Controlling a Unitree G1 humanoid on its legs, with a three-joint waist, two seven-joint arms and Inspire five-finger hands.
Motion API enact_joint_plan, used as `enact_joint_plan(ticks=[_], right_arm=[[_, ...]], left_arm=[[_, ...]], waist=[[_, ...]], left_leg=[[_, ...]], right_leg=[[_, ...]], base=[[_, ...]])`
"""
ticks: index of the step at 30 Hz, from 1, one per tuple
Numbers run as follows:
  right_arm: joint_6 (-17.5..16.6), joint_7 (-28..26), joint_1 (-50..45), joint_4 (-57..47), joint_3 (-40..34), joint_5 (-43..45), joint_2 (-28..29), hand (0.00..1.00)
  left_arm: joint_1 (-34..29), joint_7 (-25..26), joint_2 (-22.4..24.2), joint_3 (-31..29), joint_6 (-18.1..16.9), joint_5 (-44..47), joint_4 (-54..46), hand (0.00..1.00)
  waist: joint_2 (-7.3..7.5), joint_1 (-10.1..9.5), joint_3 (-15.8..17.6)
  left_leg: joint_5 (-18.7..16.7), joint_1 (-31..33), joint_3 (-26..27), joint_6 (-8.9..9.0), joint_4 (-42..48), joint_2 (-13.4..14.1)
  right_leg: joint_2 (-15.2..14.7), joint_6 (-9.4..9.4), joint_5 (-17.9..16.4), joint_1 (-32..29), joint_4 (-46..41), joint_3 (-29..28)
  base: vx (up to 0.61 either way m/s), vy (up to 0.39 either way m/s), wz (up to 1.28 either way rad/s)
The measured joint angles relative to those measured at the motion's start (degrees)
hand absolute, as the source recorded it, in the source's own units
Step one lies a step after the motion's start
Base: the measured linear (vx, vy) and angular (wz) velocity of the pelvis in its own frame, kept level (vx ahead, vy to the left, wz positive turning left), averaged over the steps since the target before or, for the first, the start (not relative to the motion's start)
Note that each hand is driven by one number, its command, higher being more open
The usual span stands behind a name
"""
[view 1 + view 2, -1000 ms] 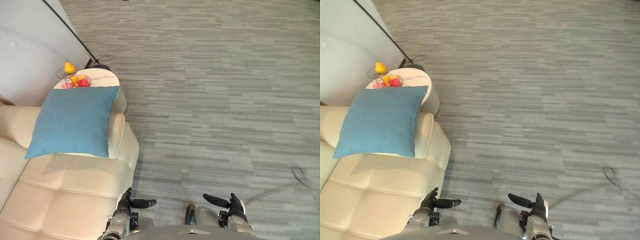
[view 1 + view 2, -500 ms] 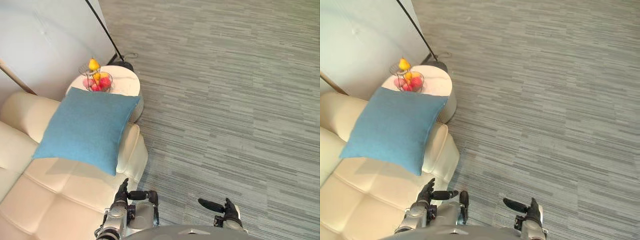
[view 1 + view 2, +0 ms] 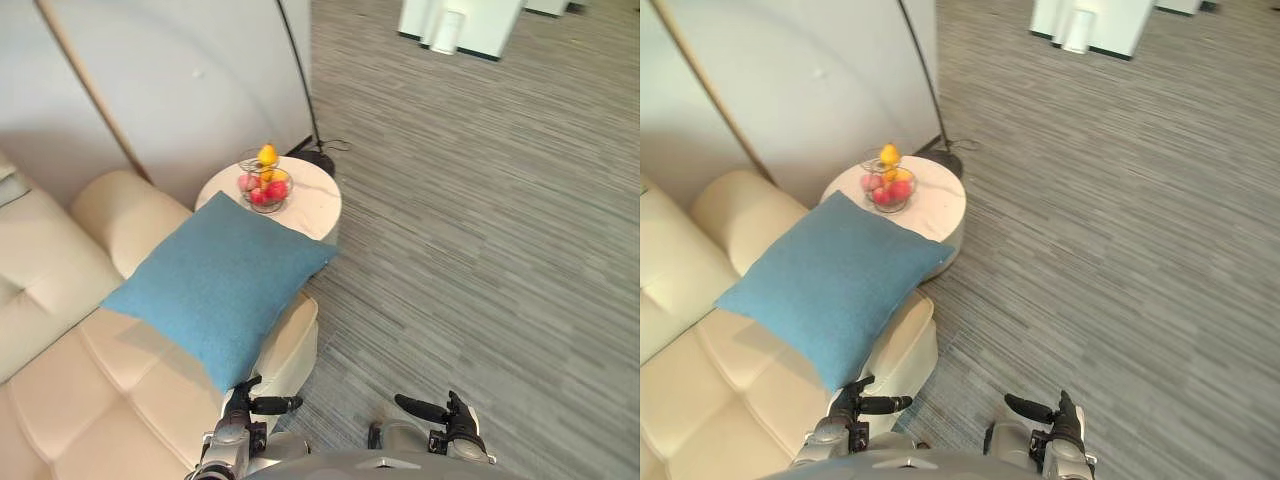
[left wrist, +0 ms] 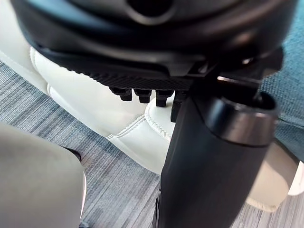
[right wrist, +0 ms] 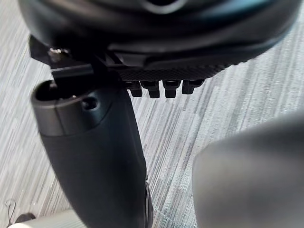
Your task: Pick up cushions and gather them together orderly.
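Note:
A blue square cushion (image 3: pixel 220 290) lies tilted over the armrest end of a cream sofa (image 3: pixel 60 400), one corner reaching toward the round side table. My left hand (image 3: pixel 240 415) hangs low beside the sofa's front corner, fingers relaxed and holding nothing; its wrist view shows the sofa's edge (image 4: pixel 95 104) and a strip of the blue cushion (image 4: pixel 289 95) past the thumb. My right hand (image 3: pixel 455 432) hangs low over the grey floor (image 5: pixel 228 109), open and holding nothing. Only the right hand is well short of the cushion; the left is right by its near corner.
A round white side table (image 3: pixel 310 195) with a wire bowl of fruit (image 3: pixel 264 185) stands just beyond the sofa's arm. A floor lamp's base (image 3: pixel 318 158) sits behind it against the wall. White furniture (image 3: pixel 460 25) stands far off across the carpet.
The whole picture has swung, so the camera moved: sofa, cushion and table now sit nearer the middle and the far room shows. Both hands keep their low pose.

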State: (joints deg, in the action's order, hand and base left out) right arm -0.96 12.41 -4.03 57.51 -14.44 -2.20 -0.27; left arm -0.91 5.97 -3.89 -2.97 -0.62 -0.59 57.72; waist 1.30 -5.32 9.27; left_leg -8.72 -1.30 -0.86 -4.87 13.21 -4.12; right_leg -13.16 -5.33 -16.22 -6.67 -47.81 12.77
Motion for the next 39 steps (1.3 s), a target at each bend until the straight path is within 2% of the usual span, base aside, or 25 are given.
enact_joint_plan(ticks=[2, 3, 4, 5, 6, 7, 10, 12, 13, 14, 16, 17, 18, 21, 22, 27, 29, 31, 32, 34, 38, 39], right_arm=[[-0.5, -0.1, 0.1, -0.6, 0.0, 0.1, 0.0, 1.00], [-0.5, -0.1, 0.2, -0.6, 0.0, 0.1, 0.0, 1.00], [-0.6, 0.0, 0.3, -0.6, 0.0, 0.1, 0.0, 1.00], [-0.6, 0.1, 0.3, -0.5, 0.0, 0.3, 0.1, 1.00], [-0.5, 0.1, 0.2, -0.5, 0.0, 0.4, 0.1, 1.00], [-0.4, 0.0, -0.2, -0.6, -0.1, 0.7, 0.1, 1.00], [-0.3, 0.1, -0.3, -0.6, -0.3, 0.6, -0.9, 1.00], [0.0, 0.1, -0.4, -0.6, -0.2, 0.7, -1.3, 1.00], [0.0, 0.1, -0.7, -0.6, -0.2, 0.7, -1.2, 1.00], [0.0, 0.1, -0.8, -0.6, -0.2, 0.7, -1.2, 1.00], [-0.1, 0.1, -1.5, -1.2, -0.1, 0.7, -1.2, 1.00], [-0.1, 0.1, -1.8, -2.0, -0.1, 0.8, -1.1, 1.00], [-0.2, 0.1, -1.8, -2.8, -0.1, 1.2, -1.1, 1.00], [-0.2, 0.1, -1.5, -2.9, -0.1, 1.3, -0.2, 1.00], [-0.2, -0.3, -1.4, -3.0, -0.2, 1.3, 0.4, 1.00], [-0.2, -0.6, -1.5, -3.1, -0.2, 1.3, 1.6, 1.00], [-0.2, -0.6, -1.7, -3.1, -0.2, 1.2, 2.2, 1.00], [-0.1, -0.7, -1.5, -3.1, -0.1, 1.1, 2.2, 1.00], [-0.1, -0.7, -1.6, -3.2, -0.1, 1.1, 2.1, 1.00], [-0.1, -0.7, -2.0, -2.9, 0.0, 1.1, 2.2, 1.00], [-0.2, -0.7, -2.0, -2.7, 0.4, 1.1, 2.0, 1.00], [-0.2, -0.7, -2.0, -2.5, 0.3, 1.2, 1.9, 1.00]], left_arm=[[-0.1, 0.3, 0.4, -0.3, 0.1, 0.1, 0.0, 1.00], [-0.1, 0.4, 0.4, -0.4, 0.1, 0.1, -0.1, 1.00], [-0.2, 0.7, 0.5, -0.7, 0.0, 0.0, -0.1, 1.00], [-0.3, 1.2, 0.5, -0.8, -0.1, 0.0, -0.1, 1.00], [-0.3, 1.2, 0.5, -0.9, -0.1, 0.0, -0.1, 1.00], [-0.5, 1.3, 1.1, -1.1, -0.1, -0.1, -0.1, 1.00], [-1.9, 1.2, 3.0, -3.0, -1.6, -2.0, -0.4, 1.00], [-2.0, 1.1, 3.1, -3.0, -1.8, -2.4, -0.9, 1.00], [-2.1, 1.1, 3.2, -3.1, -1.8, -2.4, -1.4, 1.00], [-2.1, 1.0, 3.2, -3.1, -1.8, -2.4, -1.7, 1.00], [-2.3, 1.0, 3.3, -2.9, -2.1, -2.4, -2.6, 1.00], [-2.2, 0.9, 3.2, -2.6, -2.2, -2.5, -2.6, 1.00], [-2.2, 0.9, 3.3, -2.4, -2.5, -3.0, -2.5, 1.00], [-1.7, 0.9, 2.5, -2.1, -2.5, -4.0, -2.5, 1.00], [-1.5, 1.0, 2.1, -1.9, -2.5, -4.1, -2.5, 1.00], [-2.2, 0.9, 1.8, -1.7, -2.5, -4.2, -2.3, 1.00], [-2.4, 0.9, 1.3, -1.7, -2.5, -4.2, -2.1, 1.00], [-2.2, 0.9, 1.1, -1.7, -2.5, -4.2, -1.5, 1.00], [-2.1, 0.9, 0.8, -1.7, -2.5, -4.2, -1.2, 1.00], [-2.2, 1.1, 0.0, -1.7, -2.5, -4.0, -1.2, 1.00], [-1.7, 1.1, -0.1, -1.7, -2.5, -3.9, -0.8, 1.00], [-1.3, 1.2, 0.0, -1.9, -2.5, -3.7, 0.0, 1.00]], waist=[[-0.45, 0.38, -0.2], [-0.52, 0.48, -0.3], [-0.59, 0.70, -0.3], [-0.48, 0.83, -0.4], [-0.38, 0.88, -0.5], [-0.35, 0.99, -1.1], [-2.49, 0.31, -2.4], [-3.11, 0.52, -2.4], [-3.10, 0.43, -2.2], [-2.98, 0.37, -2.0], [-2.90, -0.07, -1.7], [-2.90, -0.06, -1.7], [-3.09, -0.04, -1.8], [-2.29, -0.07, -1.5], [-1.51, -0.24, -1.6], [-0.37, -0.34, -2.7], [0.60, -0.26, -3.0], [0.82, 0.12, -2.7], [1.12, 0.56, -2.6], [1.96, 0.85, -2.7], [1.83, 1.29, -2.7], [1.58, 1.48, -2.7]], left_leg=[[-0.9, -0.9, -4.4, 0.75, -0.2, 0.6], [-1.3, -0.9, -5.4, 1.11, 0.1, 0.8], [-2.2, -0.9, -7.6, 1.87, 0.9, 1.1], [-4.0, -0.4, -11.0, 3.22, 2.8, 1.0], [-4.7, -0.2, -12.3, 3.86, 3.8, 0.7], [-6.0, 0.1, -15.2, 5.16, 5.3, 0.8], [-5.8, 1.2, -17.2, 6.65, 4.7, 2.8], [-5.6, 3.7, -15.7, 8.65, 7.7, 4.8], [-5.5, 5.3, -12.8, 9.86, 10.3, 6.0], [-5.4, 6.2, -9.4, 10.34, 12.0, 7.0], [-5.2, 7.2, 0.7, 9.66, 14.2, 10.1], [-4.1, 7.5, 4.5, 8.25, 13.4, 10.9], [-3.3, 7.8, 7.8, 7.61, 11.2, 11.1], [-1.1, 7.9, 8.3, 6.72, 6.4, 9.0], [1.0, 8.1, 8.4, 5.80, 3.3, 7.6], [4.8, 3.9, 7.6, 4.66, -4.5, 4.5], [5.7, 1.6, 7.3, 3.90, -8.8, 2.8], [5.3, 0.7, 7.4, 3.45, -9.4, 2.4], [5.3, 0.0, 7.0, 3.41, -9.4, 2.3], [5.5, -0.6, 4.5, 2.97, -9.3, 2.2], [5.5, 0.4, 0.1, 3.01, -8.0, 3.1], [5.3, 1.0, -1.2, 4.14, -6.9, 3.4]], right_leg=[[4.0, 0.33, -0.1, -4.6, 10.6, -5.2], [5.3, 0.36, 0.1, -5.3, 13.0, -7.1], [7.5, 0.14, 0.6, -5.6, 17.6, -11.7], [9.4, -0.05, 2.5, -5.6, 22.8, -17.5], [9.6, -0.10, 4.8, -5.3, 22.7, -17.7], [10.0, 2.48, 7.0, -4.5, 21.9, -16.0], [10.0, 4.69, 4.5, -4.1, 21.3, -9.7], [10.0, 5.35, 4.1, -2.0, 22.8, -4.3], [10.1, 5.43, 4.1, 0.0, 24.2, -1.7], [10.1, 5.45, 4.1, 1.5, 25.0, 0.1], [9.5, 5.49, 4.1, 4.6, 26.4, 4.5], [8.9, 5.68, 4.0, 5.4, 27.1, 6.2], [8.3, 5.55, 3.9, 5.6, 27.5, 7.8], [6.5, 4.67, 4.0, 5.6, 28.5, 10.2], [5.3, 3.70, 5.0, 5.9, 30.4, 12.3], [3.8, 2.59, 6.7, 7.9, 32.9, 12.7], [1.5, 1.68, 5.7, 7.4, 30.1, 13.2], [-0.6, 1.28, 5.3, 6.1, 24.2, 13.1], [-1.9, 1.64, 5.6, 4.3, 18.1, 11.5], [-1.5, 2.80, 6.3, 1.5, 11.7, 5.6], [3.9, 3.07, 3.5, 1.5, 18.7, -6.2], [5.3, 2.90, 3.8, 1.9, 22.9, -9.2]], base=[[0.19, -0.119, 0.87], [0.15, -0.148, 0.82], [0.18, -0.287, 1.11], [0.18, -0.326, 1.16], [0.25, -0.448, 1.35], [0.22, -0.388, 1.00], [0.22, -0.353, 1.01], [0.15, -0.252, 1.27], [0.09, -0.175, 1.26], [0.08, -0.197, 1.21], [0.03, -0.112, 1.00], [0.01, -0.001, 0.88], [0.01, 0.034, 0.78], [0.02, 0.106, 0.74], [-0.01, 0.118, 0.58], [-0.01, 0.105, 0.19], [-0.01, 0.075, 0.13], [-0.02, 0.065, 0.33], [-0.01, 0.069, 0.62], [0.02, 0.027, 0.68], [0.06, -0.054, 0.53], [0.11, -0.179, 0.55]])
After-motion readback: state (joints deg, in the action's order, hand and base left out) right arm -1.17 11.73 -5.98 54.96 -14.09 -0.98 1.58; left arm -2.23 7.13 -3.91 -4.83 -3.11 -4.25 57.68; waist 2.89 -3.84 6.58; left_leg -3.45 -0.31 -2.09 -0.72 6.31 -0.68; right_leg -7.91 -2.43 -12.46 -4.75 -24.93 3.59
